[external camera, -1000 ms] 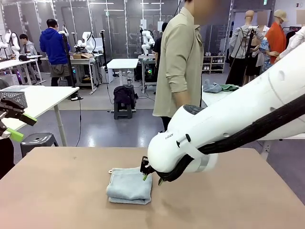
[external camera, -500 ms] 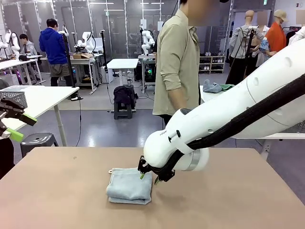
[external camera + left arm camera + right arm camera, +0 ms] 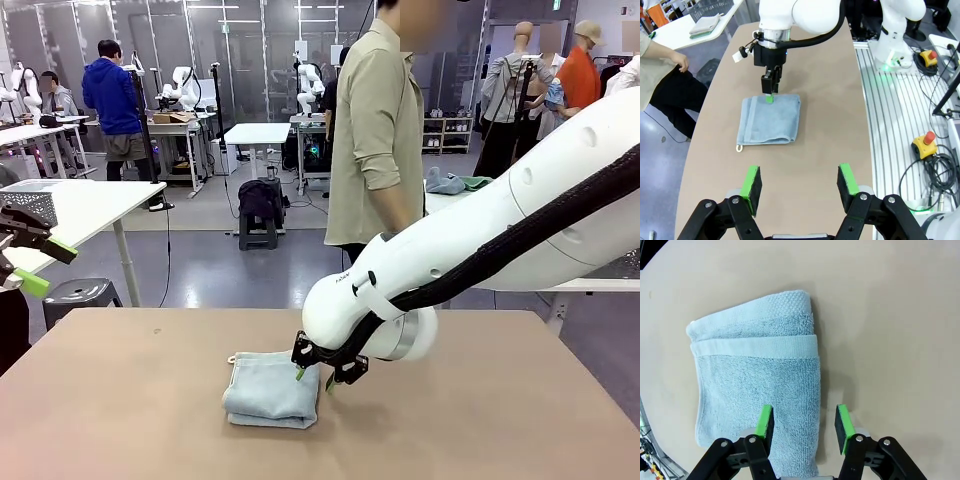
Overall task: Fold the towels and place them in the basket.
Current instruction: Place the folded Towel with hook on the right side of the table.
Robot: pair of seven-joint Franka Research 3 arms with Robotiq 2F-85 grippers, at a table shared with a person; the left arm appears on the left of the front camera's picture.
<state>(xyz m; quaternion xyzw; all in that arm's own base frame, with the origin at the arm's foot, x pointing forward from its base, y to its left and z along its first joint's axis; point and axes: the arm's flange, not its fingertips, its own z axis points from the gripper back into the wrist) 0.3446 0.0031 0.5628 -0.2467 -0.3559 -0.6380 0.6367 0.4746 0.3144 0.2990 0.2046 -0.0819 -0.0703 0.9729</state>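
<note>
One folded light blue-grey towel [image 3: 270, 392] lies on the brown table, its small loop at the far left corner. My right gripper [image 3: 312, 378] hangs open just above the towel's right edge. In the right wrist view the right gripper [image 3: 804, 424] straddles that edge of the towel [image 3: 760, 370], one pad over cloth and one over bare table. My left gripper [image 3: 30, 265] is open at the far left, high off the table. The left wrist view has the open left gripper [image 3: 799, 184] looking down on the towel [image 3: 771, 120]. The wire-mesh basket [image 3: 28, 203] stands on a white side table.
A person in a beige shirt [image 3: 375, 130] stands at the table's far side, one hand [image 3: 682, 61] hanging by the edge. Another folded towel [image 3: 704, 24] lies on the white side table next to the basket [image 3: 715, 5]. Bare tabletop [image 3: 500, 420] surrounds the towel.
My right arm's wrist has shifted a little left and lower at the towel's right edge. The towel and the left gripper have not moved.
</note>
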